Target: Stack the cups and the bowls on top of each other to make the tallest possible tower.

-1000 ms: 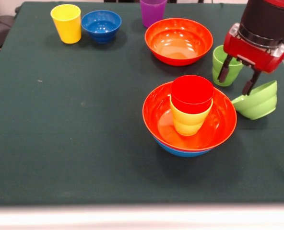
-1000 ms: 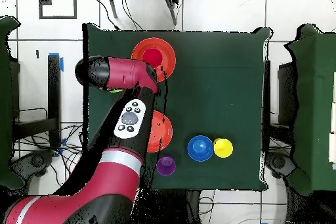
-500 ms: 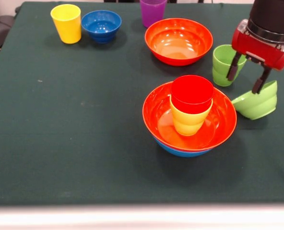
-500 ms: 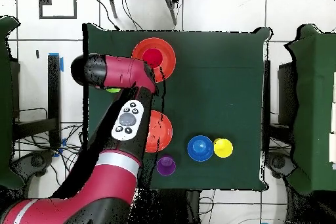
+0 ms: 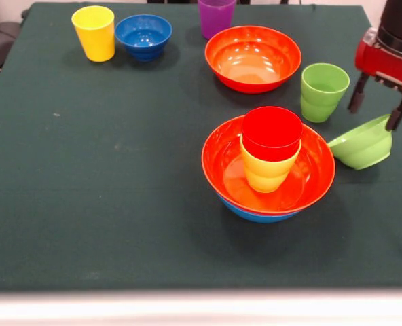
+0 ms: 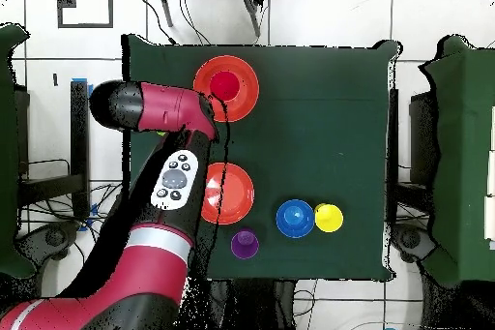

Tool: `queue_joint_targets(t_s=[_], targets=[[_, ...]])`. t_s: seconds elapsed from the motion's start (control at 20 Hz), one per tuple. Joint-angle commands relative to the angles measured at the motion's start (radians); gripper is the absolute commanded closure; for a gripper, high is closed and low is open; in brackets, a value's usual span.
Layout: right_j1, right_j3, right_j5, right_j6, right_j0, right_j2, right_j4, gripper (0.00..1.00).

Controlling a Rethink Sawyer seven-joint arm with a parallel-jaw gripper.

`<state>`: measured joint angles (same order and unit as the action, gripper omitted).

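Observation:
The tower stands mid-table: a light-blue bowl (image 5: 257, 214) under an orange-red bowl (image 5: 316, 170), with a yellow-orange cup (image 5: 263, 173) and a red cup (image 5: 271, 132) nested on top. It also shows in the overhead view (image 6: 226, 85). My gripper (image 5: 375, 106) is open and empty at the right edge, just above the far rim of a small lime green bowl (image 5: 362, 145) that lies tilted. A lime green cup (image 5: 322, 92) stands upright to its left. In the overhead view my arm (image 6: 145, 108) hides the gripper and both green items.
At the far side stand a yellow cup (image 5: 94, 32), a small dark blue bowl (image 5: 144, 35), a purple cup (image 5: 216, 15) and a second orange-red bowl (image 5: 253, 58). The table's right edge is close to the gripper.
My gripper has moved right and slightly up in the front view, away from the lime green cup to above the tilted green bowl. It stayed open. No object moved.

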<state>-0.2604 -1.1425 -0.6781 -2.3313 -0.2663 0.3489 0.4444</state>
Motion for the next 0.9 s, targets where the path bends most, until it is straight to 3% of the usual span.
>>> queue_joint_targets(t_s=[0.05, 0.9], targets=[[0.054, -0.035, 0.002, -0.279, -0.036, -0.076, 0.053, 0.0], [0.079, -0.144, 0.148, -0.257, -0.067, -0.085, 0.122, 0.0]])
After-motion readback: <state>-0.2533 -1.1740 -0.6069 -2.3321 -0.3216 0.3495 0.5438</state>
